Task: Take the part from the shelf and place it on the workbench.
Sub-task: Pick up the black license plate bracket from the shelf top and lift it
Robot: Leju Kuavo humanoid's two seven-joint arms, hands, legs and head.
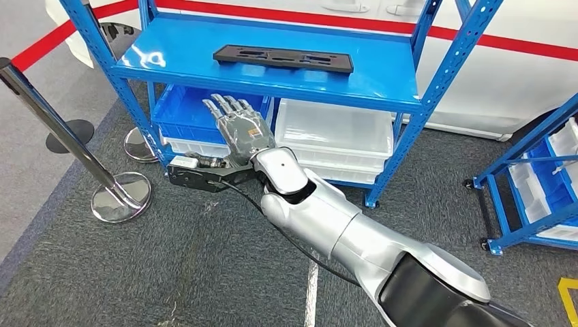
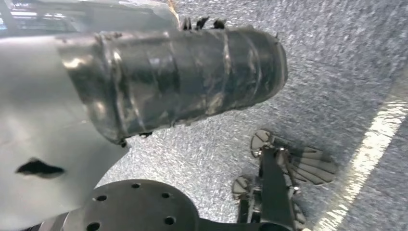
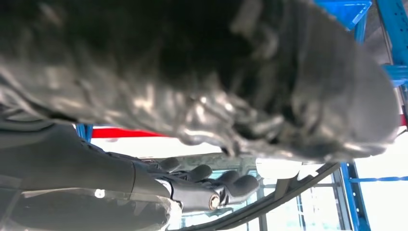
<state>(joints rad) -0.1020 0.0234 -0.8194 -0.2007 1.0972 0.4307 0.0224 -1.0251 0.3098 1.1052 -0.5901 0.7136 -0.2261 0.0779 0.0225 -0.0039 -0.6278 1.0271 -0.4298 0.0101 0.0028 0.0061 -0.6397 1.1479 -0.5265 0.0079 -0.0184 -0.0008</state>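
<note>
A long flat black part (image 1: pixel 283 58) lies on the top board of the blue shelf (image 1: pixel 184 58), near its middle. My right hand (image 1: pixel 235 126) is raised in front of the shelf, just below the board's front edge and left of the part. Its fingers are stretched out and apart, with nothing in them. Its dark fingers (image 3: pixel 226 185) appear in the right wrist view against the bright windows. My left hand's grey ribbed cover (image 2: pixel 178 79) hangs over the grey carpet in the left wrist view, and its fingers are hidden.
A blue bin (image 1: pixel 184 112) and white bins (image 1: pixel 334 129) sit on the shelf's lower level. A metal barrier post (image 1: pixel 121 196) with a red belt stands at the left. A second blue rack (image 1: pixel 538 184) is at the right, and a white vehicle stands behind.
</note>
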